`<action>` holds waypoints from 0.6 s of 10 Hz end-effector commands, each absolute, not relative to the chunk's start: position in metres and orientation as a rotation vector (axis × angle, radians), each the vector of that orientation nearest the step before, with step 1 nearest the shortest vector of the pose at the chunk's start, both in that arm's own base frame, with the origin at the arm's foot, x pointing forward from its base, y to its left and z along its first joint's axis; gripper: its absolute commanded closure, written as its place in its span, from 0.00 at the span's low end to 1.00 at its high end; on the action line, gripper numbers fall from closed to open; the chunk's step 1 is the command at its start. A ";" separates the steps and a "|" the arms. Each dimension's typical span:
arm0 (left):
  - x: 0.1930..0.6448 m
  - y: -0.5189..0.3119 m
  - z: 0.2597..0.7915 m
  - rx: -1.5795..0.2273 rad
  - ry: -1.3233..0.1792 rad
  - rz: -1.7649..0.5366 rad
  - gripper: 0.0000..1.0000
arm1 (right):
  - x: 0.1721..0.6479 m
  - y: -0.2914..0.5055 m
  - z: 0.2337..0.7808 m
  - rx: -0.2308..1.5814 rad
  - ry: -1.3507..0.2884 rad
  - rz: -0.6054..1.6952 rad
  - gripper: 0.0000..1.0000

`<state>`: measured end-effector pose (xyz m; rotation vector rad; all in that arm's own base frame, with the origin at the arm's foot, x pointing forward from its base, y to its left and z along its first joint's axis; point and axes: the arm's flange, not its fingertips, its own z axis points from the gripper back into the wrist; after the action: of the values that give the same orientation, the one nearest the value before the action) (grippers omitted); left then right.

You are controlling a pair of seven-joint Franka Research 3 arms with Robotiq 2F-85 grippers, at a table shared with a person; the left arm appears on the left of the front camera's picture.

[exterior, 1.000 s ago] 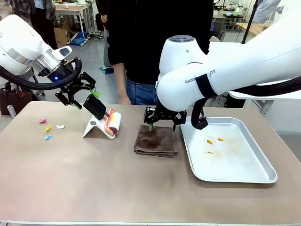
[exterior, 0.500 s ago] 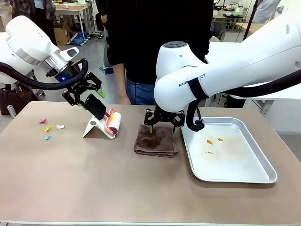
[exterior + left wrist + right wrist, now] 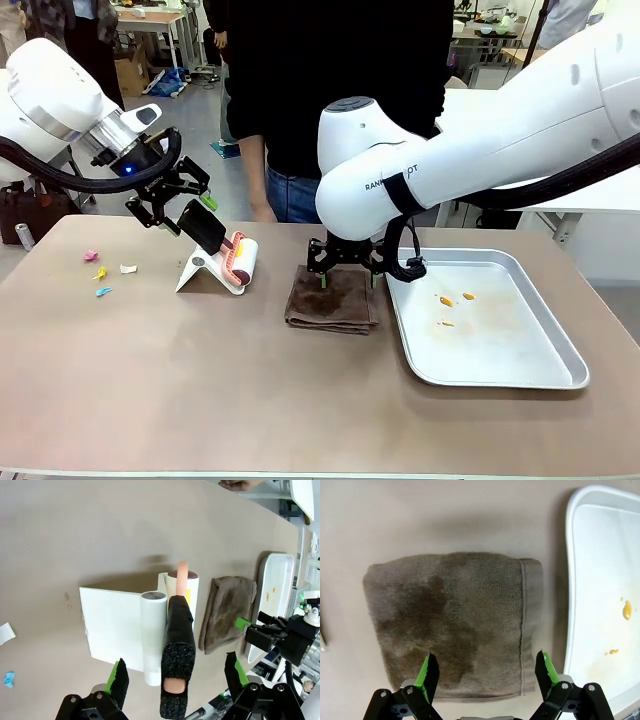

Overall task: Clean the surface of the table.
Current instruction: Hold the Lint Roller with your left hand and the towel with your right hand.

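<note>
Two grippers: black with green pads, both with fingers spread wide and gripping nothing.
Left gripper (image 3: 178, 208): tilted over the rear left of the table, one finger on each side of the roller's handle, with gaps showing on both sides in the left wrist view.
Lint roller (image 3: 238, 260): white roll, pink stem and black foam handle, propped on a white folded stand (image 3: 196, 272).
Right gripper (image 3: 346, 274): pointing down, low over the towel's far half; contact cannot be told.
Towel (image 3: 331, 297): folded brown-grey terry cloth with darker patches, lying flat mid-table.
Table (image 3: 200, 390): large, rectangular, matte tan-brown, spanning the front view and carrying everything listed.
Scraps (image 3: 101, 271): small pink, yellow, white and blue bits, left of the stand.
Tray (image 3: 500, 380): shiny silver metal, just beside the towel's right edge, with orange specks (image 3: 455, 298) inside.
Person (image 3: 330, 90): dark top, blue jeans, standing at the far side.
</note>
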<state>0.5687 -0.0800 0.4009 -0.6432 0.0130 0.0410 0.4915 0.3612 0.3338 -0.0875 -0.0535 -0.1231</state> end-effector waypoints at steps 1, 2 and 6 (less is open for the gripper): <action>0.568 -0.079 0.398 -0.640 0.035 0.049 0.00 | 0.494 0.362 0.333 -0.108 -0.078 -0.158 0.00; 0.568 -0.080 0.398 -0.642 0.034 0.047 0.00 | 0.494 0.358 0.329 -0.097 -0.076 -0.167 0.00; 0.570 -0.083 0.397 -0.639 0.037 0.048 0.00 | 0.494 0.345 0.313 -0.072 -0.049 -0.171 0.00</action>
<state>0.5682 -0.0825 0.3951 -0.6437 0.0274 0.0393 0.4974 0.3485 0.3185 -0.0953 -0.0403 -0.1473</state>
